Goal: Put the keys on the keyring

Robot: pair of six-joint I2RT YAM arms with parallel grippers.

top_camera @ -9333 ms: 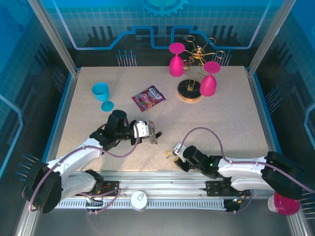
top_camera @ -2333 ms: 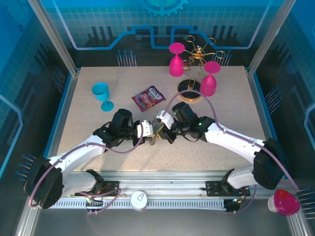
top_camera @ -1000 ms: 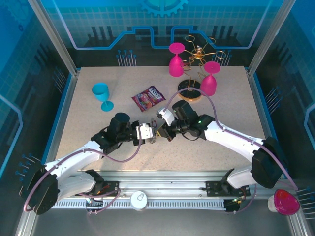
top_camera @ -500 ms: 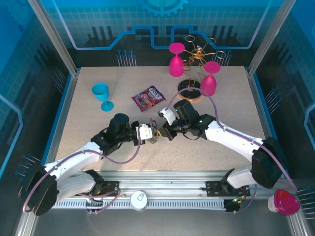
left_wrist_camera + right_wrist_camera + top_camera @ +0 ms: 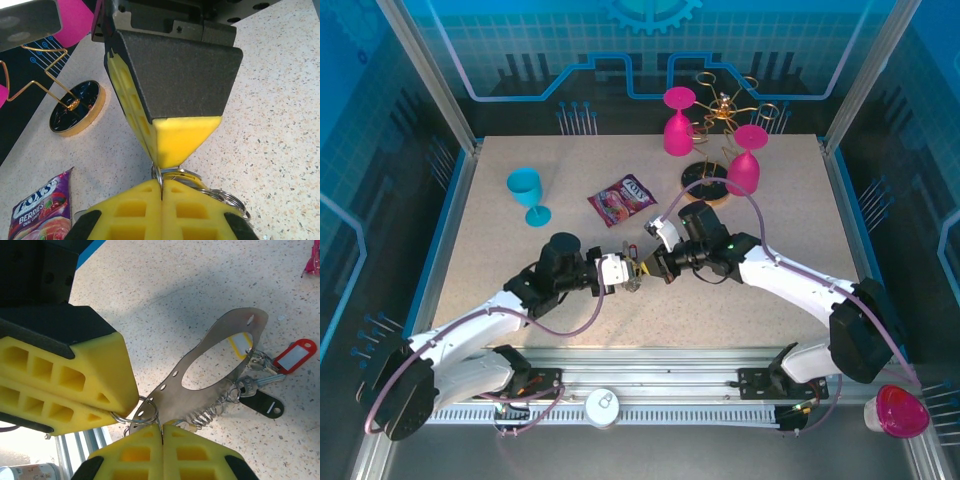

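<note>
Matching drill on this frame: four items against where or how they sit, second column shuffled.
1. blue goblet
2. snack packet
3. wine-glass rack
4. left gripper

A. shut on the keyring
B. lying flat between goblet and rack
C. upright, far left
D. far side, carrying pink glasses

Pairs: 1-C, 2-B, 3-D, 4-A

Speckled table [image 5: 490, 240], blue gridded walls [image 5: 770, 40]
</note>
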